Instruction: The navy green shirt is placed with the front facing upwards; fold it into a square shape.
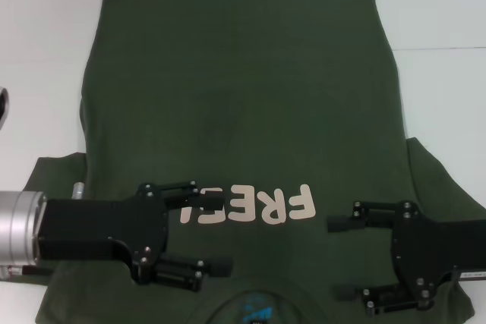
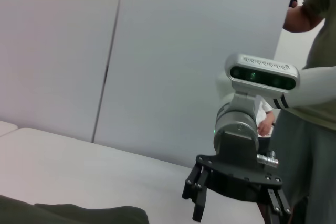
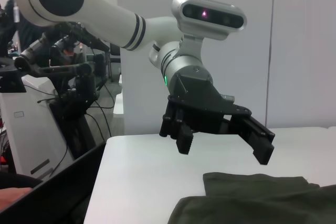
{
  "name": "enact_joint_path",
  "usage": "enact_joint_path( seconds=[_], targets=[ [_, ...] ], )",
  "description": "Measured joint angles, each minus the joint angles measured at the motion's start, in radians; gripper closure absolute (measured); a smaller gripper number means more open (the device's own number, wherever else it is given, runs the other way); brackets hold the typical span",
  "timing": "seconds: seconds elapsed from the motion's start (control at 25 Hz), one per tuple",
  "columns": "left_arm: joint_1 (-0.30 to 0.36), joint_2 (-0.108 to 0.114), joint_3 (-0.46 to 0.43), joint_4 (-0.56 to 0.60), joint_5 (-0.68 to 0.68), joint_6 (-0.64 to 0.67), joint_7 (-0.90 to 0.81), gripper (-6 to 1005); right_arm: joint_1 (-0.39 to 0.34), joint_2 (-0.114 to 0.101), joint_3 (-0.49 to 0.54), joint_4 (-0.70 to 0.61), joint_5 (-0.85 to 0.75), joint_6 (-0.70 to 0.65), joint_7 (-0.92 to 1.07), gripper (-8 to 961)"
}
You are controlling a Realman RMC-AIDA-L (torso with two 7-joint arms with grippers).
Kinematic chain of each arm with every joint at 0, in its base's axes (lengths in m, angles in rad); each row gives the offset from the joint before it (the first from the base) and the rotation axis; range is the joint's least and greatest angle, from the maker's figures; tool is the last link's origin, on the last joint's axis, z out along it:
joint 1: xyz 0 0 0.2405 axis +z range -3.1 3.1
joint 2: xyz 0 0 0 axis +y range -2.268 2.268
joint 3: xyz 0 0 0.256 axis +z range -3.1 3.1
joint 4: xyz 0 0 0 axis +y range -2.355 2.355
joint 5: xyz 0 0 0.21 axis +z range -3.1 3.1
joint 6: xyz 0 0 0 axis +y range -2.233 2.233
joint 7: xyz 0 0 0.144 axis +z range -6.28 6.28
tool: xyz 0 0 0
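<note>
Navy green shirt (image 1: 243,111) spread flat on white tabletop (image 1: 440,5), cream "FREE!" lettering (image 1: 250,206) up | left hand (image 1: 222,231) over lettering, spread wide, empty | right hand (image 1: 339,257) beside lettering, spread wide, empty

Dark olive-green shirt (image 1: 243,104), cream "FREE!" lettering (image 1: 250,206), white table (image 1: 45,36).

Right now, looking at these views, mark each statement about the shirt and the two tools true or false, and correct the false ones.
1. The shirt lies with its lettering facing up. True.
2. The left tool grips a sleeve. False: it is open, above the chest.
3. The right tool is open. True.
4. The shirt is already folded into a square. False: its body lies spread out.
5. The collar lies at the table's far edge. False: it lies nearest the robot.
</note>
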Motion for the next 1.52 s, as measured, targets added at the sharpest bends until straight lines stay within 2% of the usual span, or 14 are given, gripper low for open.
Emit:
enact_joint_path(
  seconds=[0.6,0.84,1.0,1.16,1.36,1.52],
  targets=[
    [0.008,0.004,-0.023,0.002,0.006,0.010,0.002,69,0.033,0.003,0.000,0.023,0.009,0.009,0.064,142],
    [0.003,0.001,-0.022,0.001,0.005,0.006,0.002,71,0.072,-0.010,0.023,-0.116,-0.005,0.166,0.524,148],
    [0.001,-0.001,-0.020,0.001,0.001,0.002,0.001,71,0.059,-0.020,0.029,-0.248,-0.043,0.241,0.702,152],
    [0.001,-0.002,-0.022,0.000,-0.001,0.002,-0.003,72,0.049,-0.030,0.076,-0.421,-0.147,0.248,0.850,156],
    [0.001,-0.002,-0.027,0.000,-0.003,0.001,-0.005,73,0.056,-0.038,0.117,-0.652,-0.446,0.216,1.100,199],
    [0.001,-0.004,-0.036,0.000,-0.003,0.000,-0.001,74,0.089,-0.045,0.117,-0.702,-0.665,0.151,1.181,200]
  ],
)
